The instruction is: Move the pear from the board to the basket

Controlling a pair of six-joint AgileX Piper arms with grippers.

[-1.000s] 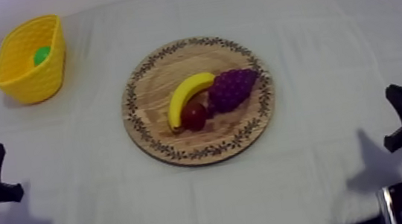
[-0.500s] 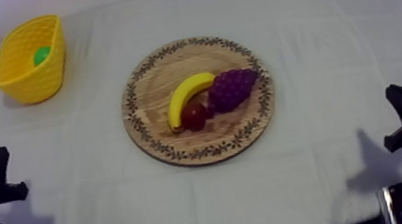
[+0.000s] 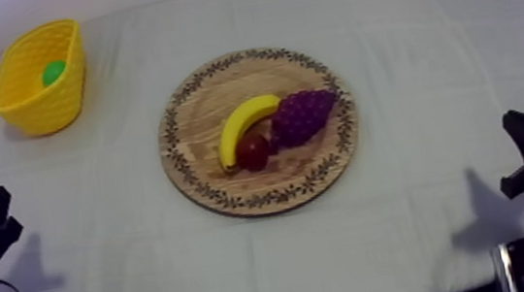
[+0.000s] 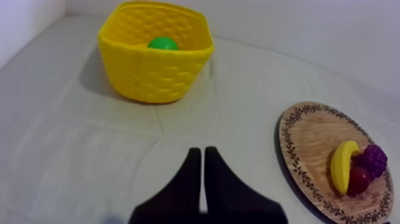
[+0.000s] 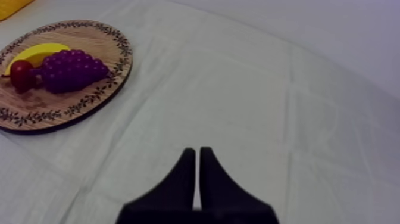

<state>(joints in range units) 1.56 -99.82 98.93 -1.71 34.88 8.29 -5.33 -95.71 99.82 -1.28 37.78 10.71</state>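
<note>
**Pear** (image 4: 162, 43): one, green. It lies inside the yellow basket (image 4: 152, 74), with only its top visible over the rim.

**Yellow basket:** one, upright on the counter (image 3: 431, 65). It is ahead of the left end effector (image 4: 203, 156) and well apart from it.

**Left end effector:** one. Its fingers are pressed together into a narrow wedge and hold nothing, well above the cloth.

**Wooden board** (image 3: 266, 182): one, round, with a patterned rim. It lies between the two end effectors and farther forward than both.

**Fruit on the board:** three pieces.
- One banana (image 3: 245, 124).
- One bunch of grapes (image 3: 303, 116).
- One small red fruit (image 3: 253, 151), tucked between the banana's near end and the grapes and touching both.

**Right end effector** (image 5: 197, 154): one. Its fingers are likewise closed in a narrow wedge with nothing held, over bare cloth. The board is ahead of it and to its left, well apart.
</note>
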